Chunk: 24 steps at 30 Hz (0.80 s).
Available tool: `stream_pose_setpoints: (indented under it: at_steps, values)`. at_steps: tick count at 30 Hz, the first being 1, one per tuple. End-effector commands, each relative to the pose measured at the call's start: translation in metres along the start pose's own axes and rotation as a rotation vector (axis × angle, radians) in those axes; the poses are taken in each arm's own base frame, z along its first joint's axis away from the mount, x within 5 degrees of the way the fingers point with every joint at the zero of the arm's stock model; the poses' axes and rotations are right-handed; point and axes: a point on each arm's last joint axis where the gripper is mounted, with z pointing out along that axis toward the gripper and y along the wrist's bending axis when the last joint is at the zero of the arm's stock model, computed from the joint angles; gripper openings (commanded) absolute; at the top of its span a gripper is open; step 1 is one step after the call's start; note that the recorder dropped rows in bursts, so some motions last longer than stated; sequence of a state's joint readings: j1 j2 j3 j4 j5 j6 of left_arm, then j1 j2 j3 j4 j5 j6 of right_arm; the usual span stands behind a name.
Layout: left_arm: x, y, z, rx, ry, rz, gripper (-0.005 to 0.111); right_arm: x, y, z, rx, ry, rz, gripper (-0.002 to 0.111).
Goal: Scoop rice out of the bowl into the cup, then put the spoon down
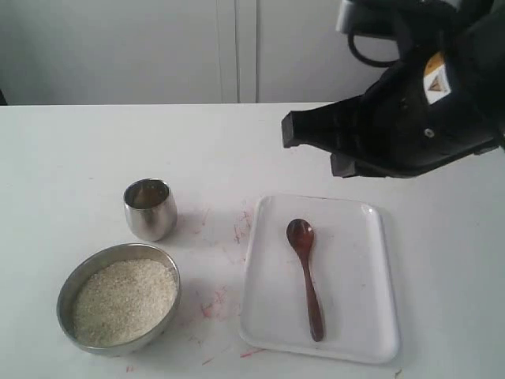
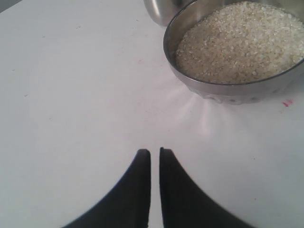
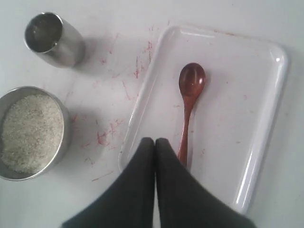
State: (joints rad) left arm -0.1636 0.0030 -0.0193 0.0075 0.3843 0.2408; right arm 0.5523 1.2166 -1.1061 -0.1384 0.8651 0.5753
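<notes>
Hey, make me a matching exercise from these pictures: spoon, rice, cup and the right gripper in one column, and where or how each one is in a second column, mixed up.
Column one
1. spoon
2. rice
3. cup
4. right gripper

Column two
A. in the bowl
B. shut, holding nothing
C. lying flat on the white tray
D. standing upright on the table

Pairs: 1-C, 2-A, 3-D, 4-B
</notes>
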Motion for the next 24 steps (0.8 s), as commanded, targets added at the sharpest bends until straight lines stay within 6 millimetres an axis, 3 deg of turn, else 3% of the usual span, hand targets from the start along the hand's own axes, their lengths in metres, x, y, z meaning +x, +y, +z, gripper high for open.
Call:
stream_pose_setpoints:
  at_steps: [1,10,16,24]
  values:
    - [0.006,-0.001,0.001,0.009,0.040,-0.004,0.014,0.002,-0.005,-0.031,-0.039,-0.073,-0.082,0.000]
    - [0.006,-0.001,0.001,0.009,0.040,-0.004,0.014,0.021,-0.021,-0.093,-0.136,-0.280,-0.099,0.000]
    - [0.006,-0.001,0.001,0.009,0.040,-0.004,0.014,0.050,-0.038,-0.107,-0.179,-0.383,-0.133,0.000]
    - [0.006,-0.001,0.001,0.009,0.040,-0.004,0.014,0.115,-0.063,-0.112,-0.295,-0.459,-0.166,0.000]
